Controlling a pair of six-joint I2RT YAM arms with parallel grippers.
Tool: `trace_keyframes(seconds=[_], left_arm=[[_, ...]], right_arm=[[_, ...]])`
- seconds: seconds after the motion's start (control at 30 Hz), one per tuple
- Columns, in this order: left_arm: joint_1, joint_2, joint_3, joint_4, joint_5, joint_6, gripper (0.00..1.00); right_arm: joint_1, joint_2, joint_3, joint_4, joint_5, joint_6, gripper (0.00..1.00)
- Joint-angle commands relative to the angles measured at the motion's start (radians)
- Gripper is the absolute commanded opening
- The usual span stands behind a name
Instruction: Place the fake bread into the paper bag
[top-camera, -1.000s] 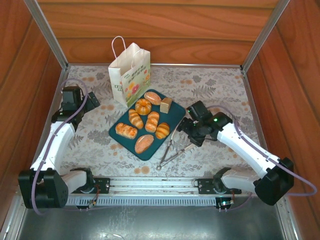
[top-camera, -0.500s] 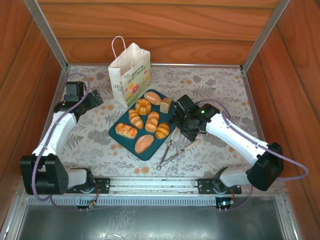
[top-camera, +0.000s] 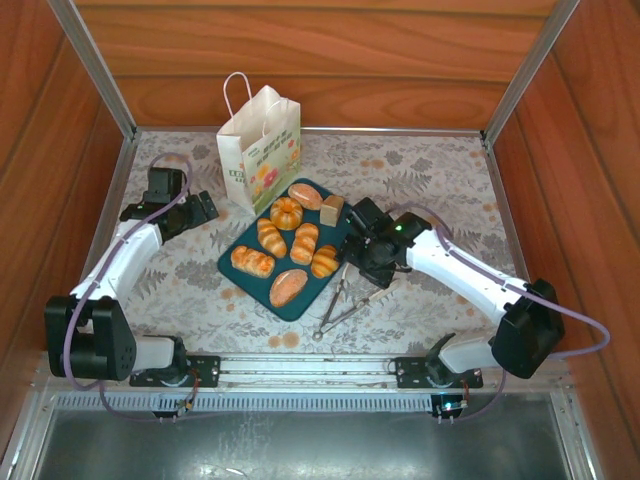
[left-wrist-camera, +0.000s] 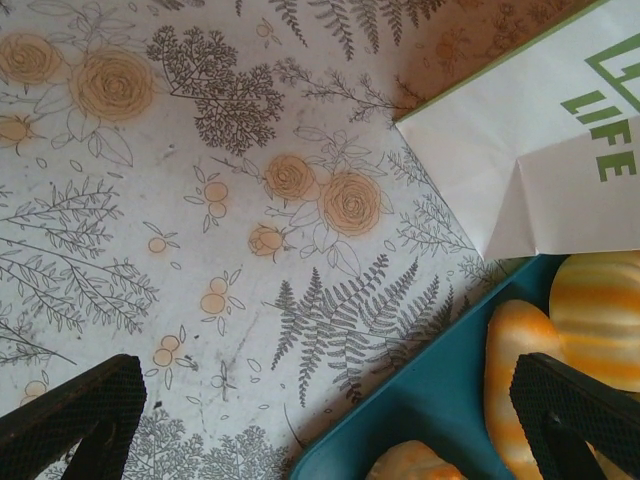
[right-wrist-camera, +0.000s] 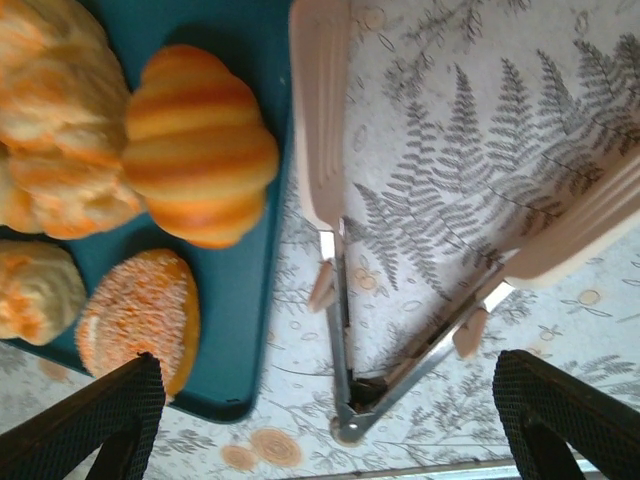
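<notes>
The fake bread (top-camera: 304, 242) is all on the dark teal tray (top-camera: 240, 241), mid-desk (top-camera: 440, 170). The pieces are glossy and golden-orange. A pumpkin-shaped bun (top-camera: 286, 212) is on the far side, with an oval loaf (top-camera: 305, 195) and a tan square slice (top-camera: 332, 209) at the far corner. Ridged rolls (top-camera: 271, 237) fill the middle, and a speckled oval (top-camera: 288, 287) is nearest me.

The paper bag (top-camera: 260, 150) stands upright just beyond the tray's far-left edge. It is white, cord handles up, with green lettering and a yellow-green picture on its side.

My left hand (top-camera: 196, 208) hovers over the desk left of the tray, near the bag's near corner, fingers spread wide, holding nothing. Its wrist view shows the bag's folded bottom corner with "LIFE" in green, plus the tray corner with striped rolls.

My right hand (top-camera: 368, 265) is at the tray's right edge, above the metal tongs (top-camera: 338, 302), fingers wide apart, nothing gripped. The tongs lie on the desk just right of the tray, splayed open, pale tips pointing far and hinge toward me. One tip runs along the tray rim; I cannot tell if it touches.
</notes>
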Motion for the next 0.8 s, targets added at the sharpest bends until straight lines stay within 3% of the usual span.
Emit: trace_keyframes(seconds=[0.0, 0.3, 0.53, 0.77], left_arm=[[-0.012, 0.018, 0.001, -0.02, 0.017, -0.015, 1.0], [-0.037, 0.063, 0.03, -0.02, 0.025, -0.014, 1.0], [-0.044, 0.066, 0.038, -0.021, 0.028, -0.009, 1.0], [-0.042, 0.046, 0.004, -0.02, 0.035, -0.029, 1.0]], right_arm=[[0.022, -0.022, -0.053, -0.059, -0.04, -0.009, 0.91], [0.08, 0.0, -0.097, -0.052, -0.066, 0.113, 1.0], [0.096, 0.021, -0.084, -0.07, -0.042, 0.198, 1.0], [0.096, 0.023, -0.069, -0.027, -0.027, 0.178, 0.98]])
